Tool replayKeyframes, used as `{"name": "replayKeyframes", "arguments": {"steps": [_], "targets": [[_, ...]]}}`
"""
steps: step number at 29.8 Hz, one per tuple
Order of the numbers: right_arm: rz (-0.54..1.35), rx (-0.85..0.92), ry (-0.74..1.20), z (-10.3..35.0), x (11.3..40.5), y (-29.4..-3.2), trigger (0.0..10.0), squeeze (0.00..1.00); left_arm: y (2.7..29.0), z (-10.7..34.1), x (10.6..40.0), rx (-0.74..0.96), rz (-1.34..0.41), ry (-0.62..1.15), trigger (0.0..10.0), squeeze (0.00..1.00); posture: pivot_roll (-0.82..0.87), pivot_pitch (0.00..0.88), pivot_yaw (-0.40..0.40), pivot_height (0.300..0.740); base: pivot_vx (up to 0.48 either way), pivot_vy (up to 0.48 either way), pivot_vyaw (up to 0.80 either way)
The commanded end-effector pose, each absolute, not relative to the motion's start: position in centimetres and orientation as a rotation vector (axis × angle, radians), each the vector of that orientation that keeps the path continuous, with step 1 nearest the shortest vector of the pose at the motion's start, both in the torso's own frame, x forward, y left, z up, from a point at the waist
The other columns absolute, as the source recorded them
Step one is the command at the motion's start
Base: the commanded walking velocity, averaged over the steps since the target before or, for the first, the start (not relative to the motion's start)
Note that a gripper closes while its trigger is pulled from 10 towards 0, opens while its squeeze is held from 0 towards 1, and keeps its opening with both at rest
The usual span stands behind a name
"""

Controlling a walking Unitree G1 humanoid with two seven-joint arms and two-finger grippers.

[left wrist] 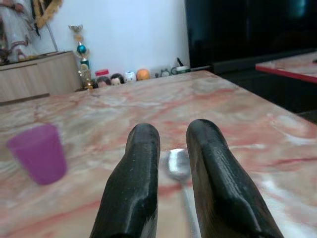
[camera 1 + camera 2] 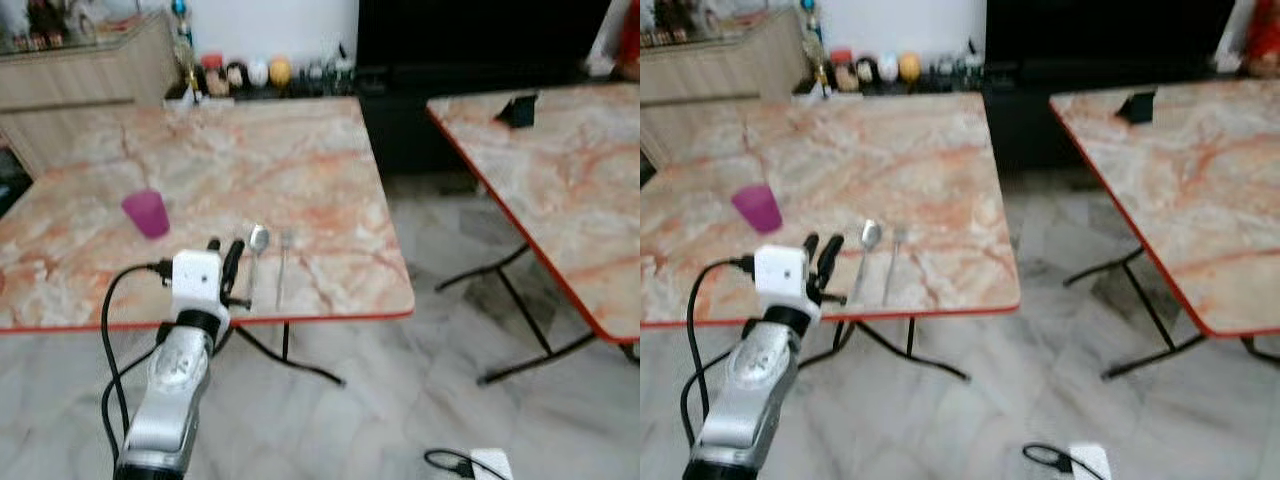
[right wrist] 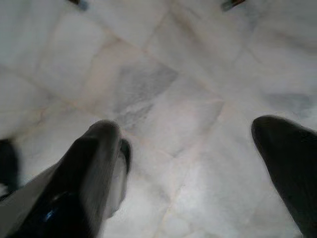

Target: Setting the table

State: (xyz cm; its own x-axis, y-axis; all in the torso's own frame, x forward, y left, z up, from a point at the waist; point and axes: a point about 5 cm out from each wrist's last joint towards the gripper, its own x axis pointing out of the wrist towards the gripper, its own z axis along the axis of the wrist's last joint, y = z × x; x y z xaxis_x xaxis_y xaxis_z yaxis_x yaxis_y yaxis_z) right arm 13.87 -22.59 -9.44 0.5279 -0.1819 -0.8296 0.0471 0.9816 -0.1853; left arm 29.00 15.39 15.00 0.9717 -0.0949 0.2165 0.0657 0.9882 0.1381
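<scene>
Indoors, marble-look table (image 2: 330,150), pale tiled floor (image 2: 420,350)

Our left gripper (image 1: 169,148) near the spoon (image 1: 179,166) handle, second utensil (image 2: 284,266) too blurred for us to identify, second table (image 2: 560,180) cropped.

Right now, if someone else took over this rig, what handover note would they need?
Left gripper: over the near edge of the marble table, jaws slightly apart and holding nothing, just short of the spoon.
Right gripper: hangs idle over the floor, jaws wide open.
Laid so far: purple cup upright to the left; spoon and fork side by side near the front edge.
A second table to the right has only a small dark object on it.
Left: no plate is set yet; check the cutlery spacing.
</scene>
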Motion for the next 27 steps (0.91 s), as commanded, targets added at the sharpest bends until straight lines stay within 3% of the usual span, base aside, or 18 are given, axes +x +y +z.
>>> {"name": "replayKeyframes", "arguments": {"steps": [1,11,27], "targets": [[-0.127,-0.129,0.995,-9.43,14.28,-21.90,10.0,0.00,16.29,14.87,28.83,0.143,-0.053,-0.214,10.0,0.00,-0.03,0.000,0.010,0.732,0.000,0.330,0.00],[-0.127,-0.130,0.993,-9.39,14.36,-21.94,10.0,0.00,16.24,14.92,28.89,0.140,-0.049,-0.216,10.0,0.00,-0.03,0.000,0.006,0.732,0.000,0.315,0.00],[-0.130,-0.126,0.987,-9.34,14.48,-21.96,10.0,0.00,16.14,15.03,28.85,0.142,-0.050,-0.223,10.0,0.00,-0.03,0.000,0.005,0.732,0.000,0.000,0.00]]}}
